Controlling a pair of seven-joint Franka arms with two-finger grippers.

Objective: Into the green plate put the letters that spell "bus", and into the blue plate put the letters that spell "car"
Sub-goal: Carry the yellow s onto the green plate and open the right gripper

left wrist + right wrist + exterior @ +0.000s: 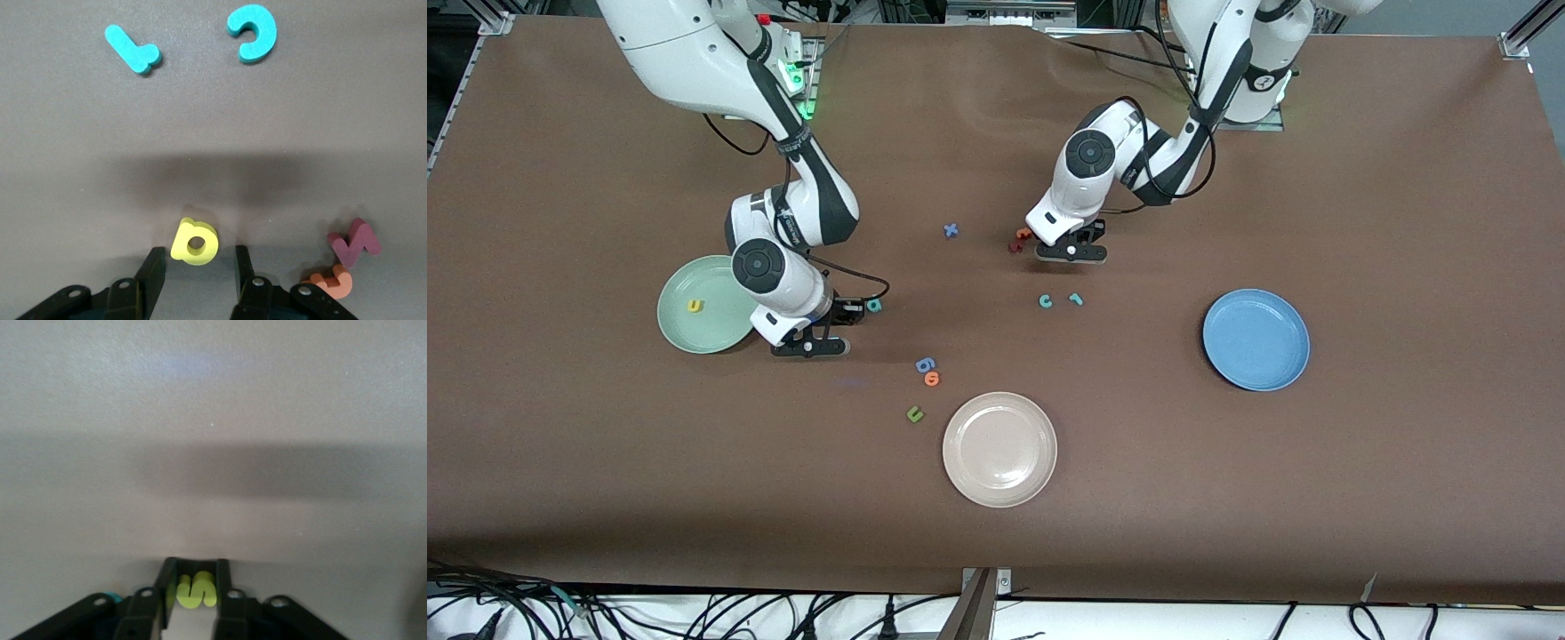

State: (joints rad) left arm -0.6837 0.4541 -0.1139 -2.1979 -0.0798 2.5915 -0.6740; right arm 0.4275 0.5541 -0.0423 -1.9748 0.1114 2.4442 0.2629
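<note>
Down at the tabletop (1227, 498), the right tool (195, 590) is closed on the yellow "s" (195, 589), which is pinched between its two fingers. The green plate (694, 333) is touching or just beside this tool, toward the right arm's end, and the yellow "u" (694, 306) is seen lying in it. The teal "b" (874, 305) lies just beside the right tool, toward the left arm's end.

The left tool (195, 267) is lowered to the tabletop with its fingers apart, and the yellow "a" (195, 241) is found between the fingertips; whether the pads touch it cannot be told. The teal "c" (1045, 301) and the teal "r" (1076, 299) lie on the tabletop near the left tool, nearer to the front camera than it. The orange letter (331, 281) and the dark red letter (354, 242) lie just beside the left tool, toward the right arm's end. The blue plate (1256, 340) is set well apart from the left tool, toward the left arm's end and nearer to the front camera.
</note>
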